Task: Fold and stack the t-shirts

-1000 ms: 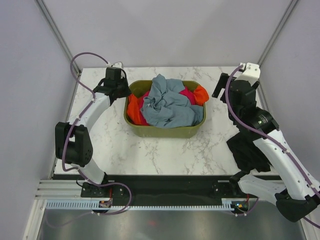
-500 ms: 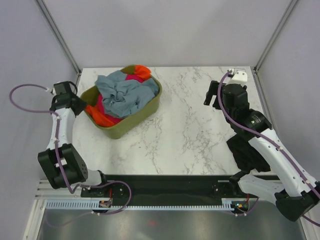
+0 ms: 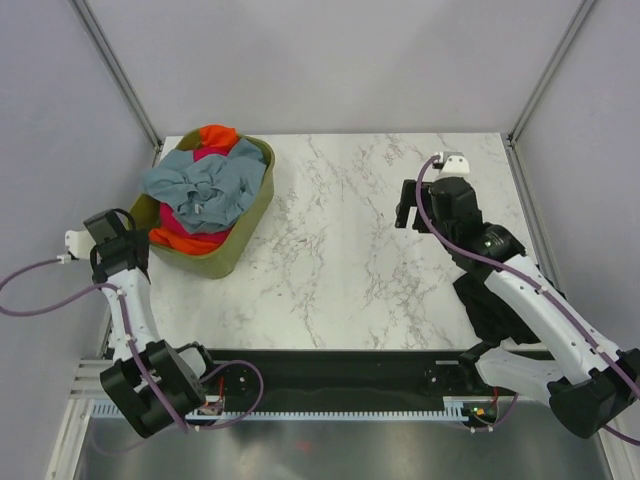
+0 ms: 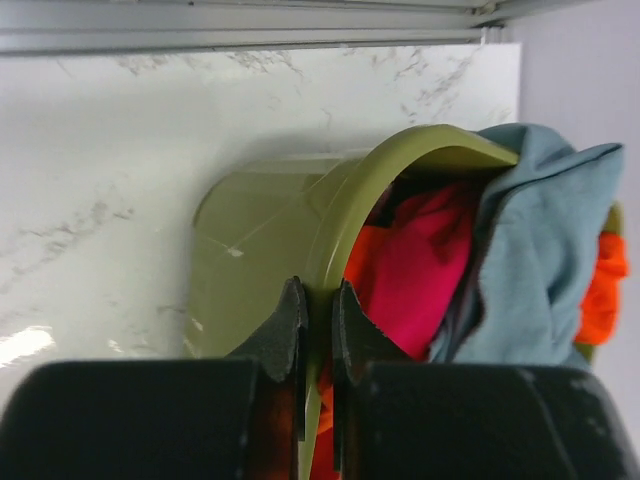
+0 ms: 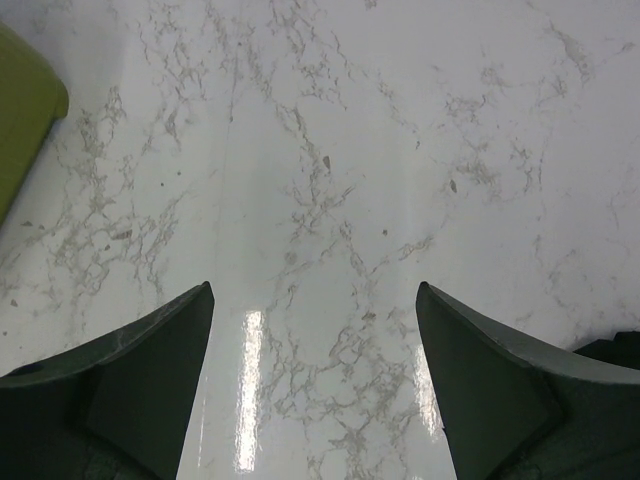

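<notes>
Four t-shirts are in view. Three lie crumpled together in the one olive-green basket (image 3: 225, 258), which stands at the far left of the marble table (image 3: 340, 250). The grey-blue t-shirt (image 3: 200, 185) is on top. The orange t-shirt (image 3: 216, 136) shows at the basket's far end and again at its near end. The magenta-pink t-shirt (image 3: 181, 222) peeks out from under the grey-blue one. The fourth, the black t-shirt (image 3: 495, 300), lies bunched at the near right edge of the table, partly hidden by the right arm.

The left gripper (image 3: 138, 228) is clenched on the basket's near-left rim, one finger outside the wall and one inside against the cloth. The right gripper (image 3: 408, 205) is released, its fingers spread wide above bare marble right of centre, well apart from the basket and holding nothing.
</notes>
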Tool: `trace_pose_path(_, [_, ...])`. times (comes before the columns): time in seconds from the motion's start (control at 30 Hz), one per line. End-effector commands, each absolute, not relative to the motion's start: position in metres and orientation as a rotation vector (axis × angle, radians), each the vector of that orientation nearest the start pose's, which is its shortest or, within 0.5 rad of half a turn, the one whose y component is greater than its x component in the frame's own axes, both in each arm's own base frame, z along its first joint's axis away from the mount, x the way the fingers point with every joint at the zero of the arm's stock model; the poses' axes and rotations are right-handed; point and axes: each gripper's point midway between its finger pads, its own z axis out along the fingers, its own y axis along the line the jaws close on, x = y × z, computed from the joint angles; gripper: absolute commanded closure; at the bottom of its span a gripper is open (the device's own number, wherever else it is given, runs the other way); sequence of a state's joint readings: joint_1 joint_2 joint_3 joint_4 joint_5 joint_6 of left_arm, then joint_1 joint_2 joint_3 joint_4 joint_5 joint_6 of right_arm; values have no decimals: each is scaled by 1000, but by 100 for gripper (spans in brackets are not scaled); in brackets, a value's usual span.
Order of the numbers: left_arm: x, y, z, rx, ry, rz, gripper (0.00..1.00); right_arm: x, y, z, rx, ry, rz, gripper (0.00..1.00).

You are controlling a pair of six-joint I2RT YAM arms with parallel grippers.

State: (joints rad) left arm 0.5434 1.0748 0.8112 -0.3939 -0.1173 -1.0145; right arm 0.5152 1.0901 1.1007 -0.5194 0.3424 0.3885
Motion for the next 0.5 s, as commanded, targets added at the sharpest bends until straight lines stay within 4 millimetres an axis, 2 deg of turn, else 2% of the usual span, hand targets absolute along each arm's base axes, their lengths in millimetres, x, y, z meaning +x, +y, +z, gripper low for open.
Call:
trace_pose_path(0.0, [306, 172, 172, -1924, 1097, -369, 98, 311, 136, 259, 26, 2035, 269, 9])
trace_pose_path(0.03, [313, 165, 163, -1941, 1094, -426, 98, 310, 137, 249, 13, 2054, 262, 9])
trace_pose_path(0.07, [332, 173, 178, -1888, 1003, -521, 98, 310, 139, 245, 4, 2062, 267, 9])
trace_pose_path(0.1, [341, 172, 178, -1878, 994, -557, 98, 311, 139, 234, -3, 2085, 256, 9])
trace_pose_path(0.13, [354, 171, 192, -1844, 987, -574, 98, 311, 141, 230, -12, 2095, 258, 9])
trace_pose_path(0.2, [367, 177, 192, -1825, 1018, -518, 98, 311, 144, 218, -32, 2128, 253, 9])
trace_pose_path(0.23, [373, 184, 204, -1797, 1002, -480, 98, 311, 144, 215, -34, 2136, 252, 9])
trace_pose_path(0.3, [380, 191, 196, -1821, 994, -448, 98, 310, 143, 208, -43, 2147, 245, 9])
trace_pose_path(0.4, [388, 203, 196, -1829, 955, -421, 98, 309, 144, 198, -59, 2161, 241, 9])
trace_pose_path(0.47, [402, 206, 187, -1840, 975, -397, 98, 309, 145, 194, -68, 2174, 240, 9])
